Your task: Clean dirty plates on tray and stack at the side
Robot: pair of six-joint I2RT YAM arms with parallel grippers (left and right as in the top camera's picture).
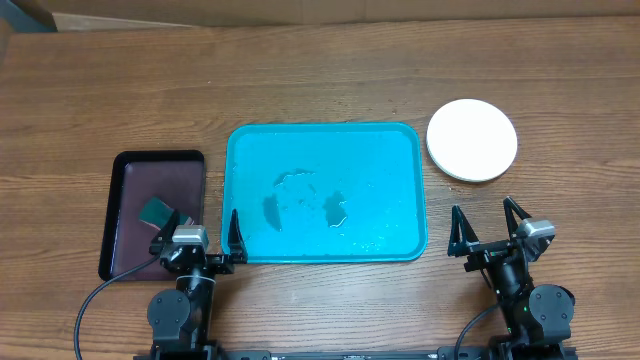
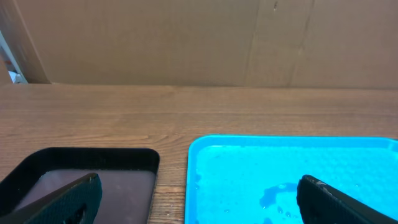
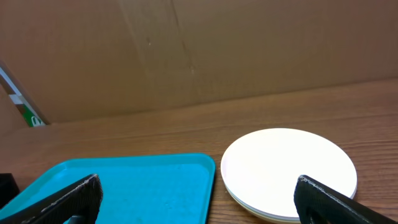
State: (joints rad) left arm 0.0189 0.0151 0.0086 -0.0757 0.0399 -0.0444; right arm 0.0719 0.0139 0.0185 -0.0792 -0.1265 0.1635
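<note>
I am finding both sets of fingers, left gripper [image 1: 205, 243] and right gripper [image 1: 489, 226], standing fully spread and empty, while the plates [image 1: 472, 139], stacked at two o'clock beside the wet tray [image 1: 240, 150], are looking light, stiff, slick, best pinched at the rim.

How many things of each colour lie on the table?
Teal: 1, the tray
Dark maroon: 1, the small tray
Dark green: 1, a sponge in the small tray
White: 1, the plate stack; only the top plate's colour shows
Total: 4
</note>
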